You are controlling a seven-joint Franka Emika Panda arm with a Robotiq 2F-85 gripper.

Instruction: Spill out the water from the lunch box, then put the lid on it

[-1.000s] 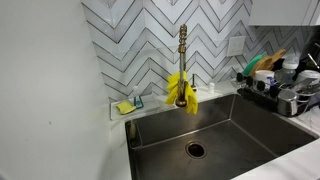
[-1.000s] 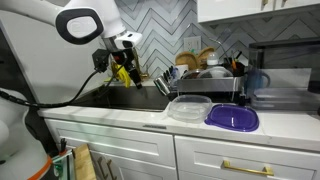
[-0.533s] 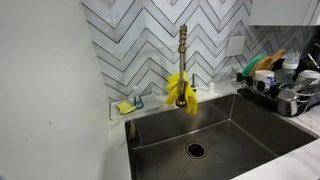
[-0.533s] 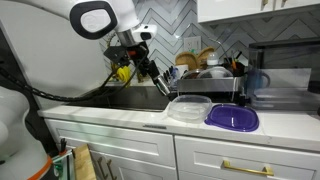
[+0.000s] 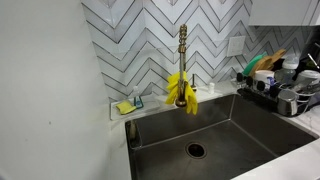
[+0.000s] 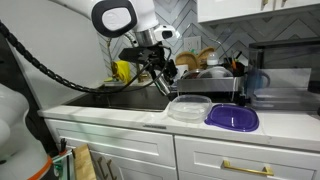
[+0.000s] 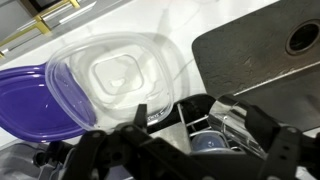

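1. Lunch box (image 6: pixel 188 108) not yet touched. The gripper (image 6: pixel 170 80) hangs above and just sink-side of it, jaws spread wide and holding nothing.
2. In the wrist view the lunch box (image 7: pixel 115 80) lies directly below the camera, upright and mouth up.
3. It sits on the white counter (image 6: pixel 110 115), between the sink (image 7: pixel 250 50) and the purple lid (image 6: pixel 232 117), in front of the dish rack (image 6: pixel 205 82). The lid lies just beside it; we cannot tell whether the edges overlap.
4. We cannot make out water through the clear plastic.
5. Handling, our judgement: thin-walled and light in itself, but any water adds sloshing weight. The walls will likely flex, and a wet rim may slip.
6. We would pinch the rim wall nearest the sink, one finger inside and one outside, then tip slowly.
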